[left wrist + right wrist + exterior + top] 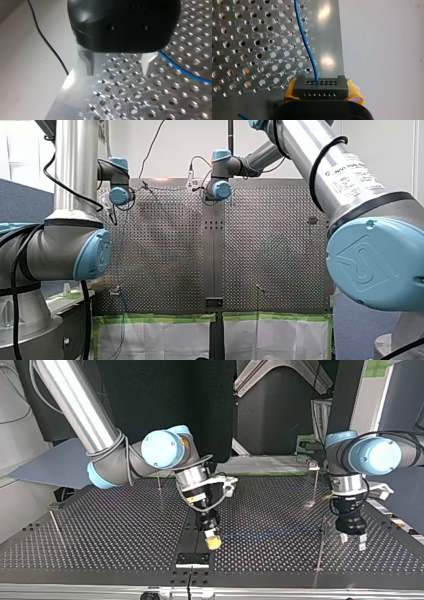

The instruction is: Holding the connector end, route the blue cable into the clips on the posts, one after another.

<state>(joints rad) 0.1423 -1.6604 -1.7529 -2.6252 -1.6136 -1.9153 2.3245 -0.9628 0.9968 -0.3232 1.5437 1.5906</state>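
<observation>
Right gripper [213,541] pinches connector [320,88] so cable [305,40] runs taut for clipping. Left gripper [119,65] spread, empty, beside cable, likely to guide.

**Front view:** high behind the arms' shoulders, facing out over the perforated table [165,250], far off.
**Top view:** high across the table, facing the arms, at middle range.
**Wrist views:** very near, looking along my left gripper [118,71] and my right gripper [321,86], with its clamped connector [320,91], onto the table.
**Shared:** the blue cable [270,534] shows in the top view and both wrist views.
</observation>
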